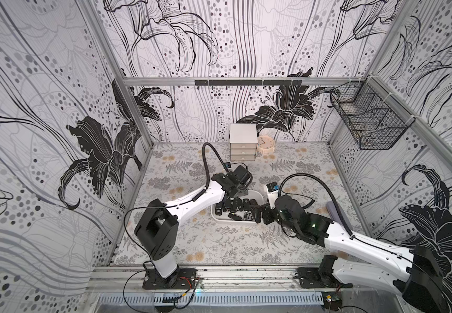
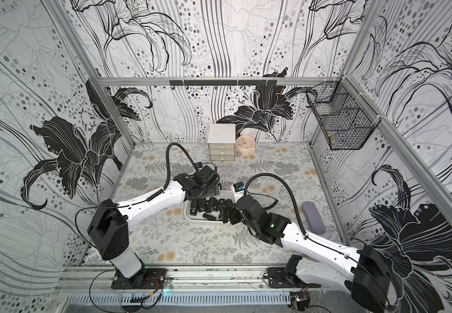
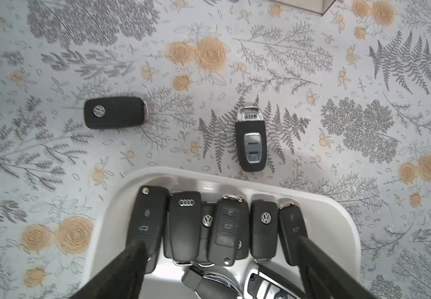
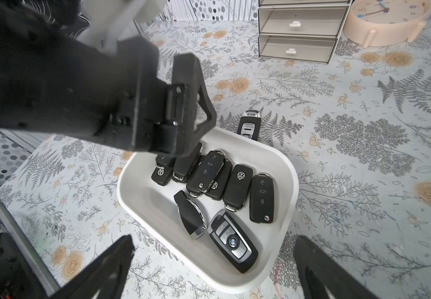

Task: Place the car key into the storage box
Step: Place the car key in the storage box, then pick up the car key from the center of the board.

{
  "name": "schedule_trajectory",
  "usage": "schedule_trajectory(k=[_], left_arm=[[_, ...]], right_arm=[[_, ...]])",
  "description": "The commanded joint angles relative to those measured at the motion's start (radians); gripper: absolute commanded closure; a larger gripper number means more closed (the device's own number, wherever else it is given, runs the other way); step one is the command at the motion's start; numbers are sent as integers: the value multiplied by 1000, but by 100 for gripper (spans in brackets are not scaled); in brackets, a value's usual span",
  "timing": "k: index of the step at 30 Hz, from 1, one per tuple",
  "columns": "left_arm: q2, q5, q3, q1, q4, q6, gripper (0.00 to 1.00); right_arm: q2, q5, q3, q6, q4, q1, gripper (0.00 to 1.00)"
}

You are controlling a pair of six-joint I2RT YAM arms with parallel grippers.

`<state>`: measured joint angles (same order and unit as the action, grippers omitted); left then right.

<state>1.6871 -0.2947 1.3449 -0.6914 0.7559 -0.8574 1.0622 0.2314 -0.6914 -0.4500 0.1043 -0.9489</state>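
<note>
Black fingers [image 3: 131,261] of the left hand [image 3: 220,243] are hanging spread wide over the shallow white plastic storage box with rounded corners [image 3: 183,173], pinching nothing.

Between those fingertips, a black three-button flip car key [image 3: 228,227] is lying loose on top of the row of black fobs [image 3: 263,225] inside the box, so the step in hand is looking like release and lift-off. Each fingertip is hanging well above the fobs, touching none, so the hand is free to move off sideways without scattering the row. At the box's right end the right hand [image 4: 213,246] is hovering spread and empty, and is doing best by keeping clear. On the floral-patterned surface [image 3: 54,64] beyond the far wall, a black Volkswagen fob [image 3: 114,112] and a black-and-silver Audi fob [image 3: 251,139] are waiting, the Audi one nearer the rim.
</note>
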Motion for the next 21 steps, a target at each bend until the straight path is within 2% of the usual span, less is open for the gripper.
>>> schedule_trajectory(k=[1,13,21], left_arm=[[-41,-23,-48,67,-15,42,1],[-63,60,-153,353,-89,284,1],[28,125,-178,410,-132,393,0]], right_arm=[[18,-4,-42,25,-22,-3,0],[103,-14,-97,45,-35,-4,0],[191,-6,-171,62,-34,-1,0]])
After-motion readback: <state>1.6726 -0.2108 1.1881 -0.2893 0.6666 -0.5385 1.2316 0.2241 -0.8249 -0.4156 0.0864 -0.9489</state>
